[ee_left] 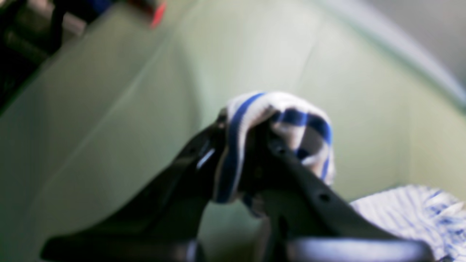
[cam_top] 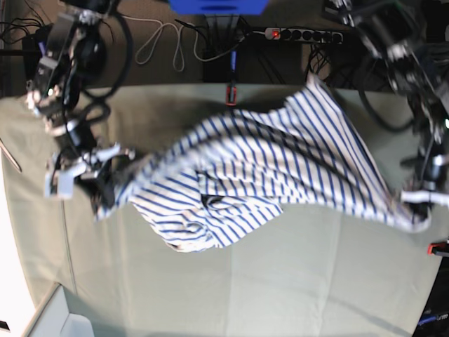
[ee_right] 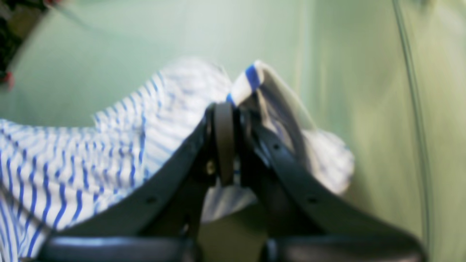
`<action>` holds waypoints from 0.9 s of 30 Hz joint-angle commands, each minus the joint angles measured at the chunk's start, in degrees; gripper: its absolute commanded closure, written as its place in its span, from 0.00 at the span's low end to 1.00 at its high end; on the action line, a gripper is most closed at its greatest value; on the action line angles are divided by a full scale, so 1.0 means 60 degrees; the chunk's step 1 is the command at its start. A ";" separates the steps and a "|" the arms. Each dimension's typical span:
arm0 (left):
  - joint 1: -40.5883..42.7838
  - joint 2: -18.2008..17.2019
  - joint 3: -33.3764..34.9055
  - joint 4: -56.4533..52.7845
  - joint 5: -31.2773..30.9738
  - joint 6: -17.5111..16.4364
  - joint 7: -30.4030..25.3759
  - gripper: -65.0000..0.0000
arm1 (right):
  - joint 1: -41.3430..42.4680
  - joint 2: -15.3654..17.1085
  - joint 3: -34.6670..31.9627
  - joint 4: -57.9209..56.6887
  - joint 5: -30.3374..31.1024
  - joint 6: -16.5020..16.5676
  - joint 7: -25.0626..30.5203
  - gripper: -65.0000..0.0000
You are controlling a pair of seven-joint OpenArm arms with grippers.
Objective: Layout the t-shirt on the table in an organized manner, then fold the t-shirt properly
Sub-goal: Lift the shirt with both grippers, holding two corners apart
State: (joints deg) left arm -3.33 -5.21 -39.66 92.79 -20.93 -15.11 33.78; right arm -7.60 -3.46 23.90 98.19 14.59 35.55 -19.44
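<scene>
T-shirt (cam_top: 266,168) stretched across tabletop (cam_top: 280,281), long axis side to side. Left claw (ee_left: 251,131) and right claw (ee_right: 233,109) each pinching t-shirt edge.

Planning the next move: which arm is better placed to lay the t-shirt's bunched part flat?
Right, probably. The right gripper grips the t-shirt nearest its bunched fold; the left gripper holds the far, stretched end.

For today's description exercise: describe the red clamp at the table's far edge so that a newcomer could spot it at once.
Start with the table, covered in pale grey-green cloth, in the base view. Follow its far edge to about the middle, just above the t-shirt. The red clamp sits there, small, upright and bright red, unlike the blue stripes nearby.
</scene>
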 commanded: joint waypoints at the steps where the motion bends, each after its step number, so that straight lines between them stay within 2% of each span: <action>1: -0.0463 -0.0355 0.0244 0.0014 -0.0080 0.0021 -0.0348 1.00 | 0.0292 0.0087 0.0039 0.0228 0.0154 -0.0086 -0.0005 1.00; 5: -0.1738 -0.1029 0.1460 -0.1143 -0.0080 0.0035 -0.0407 1.00 | 0.1024 0.0160 0.0200 0.0125 0.0140 -0.0101 -0.1016 1.00; 8: -0.2617 -0.1292 0.2075 -0.2726 -0.0080 0.0035 -0.0421 0.99 | 0.1097 0.0204 0.0288 0.0125 0.0140 -0.0101 -0.1221 1.00; 9: -0.2880 -0.1366 0.2236 -0.3297 -0.0080 0.0035 -0.0421 0.96 | 0.1083 0.0204 0.0288 0.0125 0.0140 -0.0101 -0.1221 1.00; 11: -0.3291 -0.1483 0.2324 -0.4425 -0.0094 0.0065 -0.0436 0.84 | 0.1053 0.0204 0.0302 0.0067 0.0140 -0.0101 -0.1221 1.00; 15: -0.3701 -0.1497 0.2295 -0.5436 -0.0109 0.0050 -0.0436 0.50 | 0.0907 0.0248 0.0302 -0.0197 0.0140 -0.0101 -0.1221 1.00; 17: -0.3320 -0.1483 0.2280 -0.5143 -0.0182 0.0050 -0.0421 0.36 | 0.0731 0.0277 0.0302 -0.0270 0.0140 -0.0101 -0.1192 1.00; 20: -0.2324 -0.1424 0.2280 -0.4030 -0.0197 0.0050 -0.0421 0.24 | 0.0511 0.0336 0.0258 -0.0285 0.0140 -0.0101 -0.1192 1.00; 24: -0.0609 -0.0867 0.2192 -0.2594 -0.0197 0.0079 -0.0436 0.20 | 0.0394 0.0336 0.0244 -0.0285 0.0140 -0.0101 -0.1192 1.00; 27: 0.0578 -0.0120 0.2002 -0.2447 -0.0182 0.0050 -0.0582 0.19 | 0.0189 0.0336 0.0244 -0.0285 0.0154 -0.0101 -0.1192 1.00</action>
State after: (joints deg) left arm 1.04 -5.45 -27.55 77.08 -21.17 -14.41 31.51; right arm -6.72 -1.91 25.23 95.57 14.46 35.11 -27.86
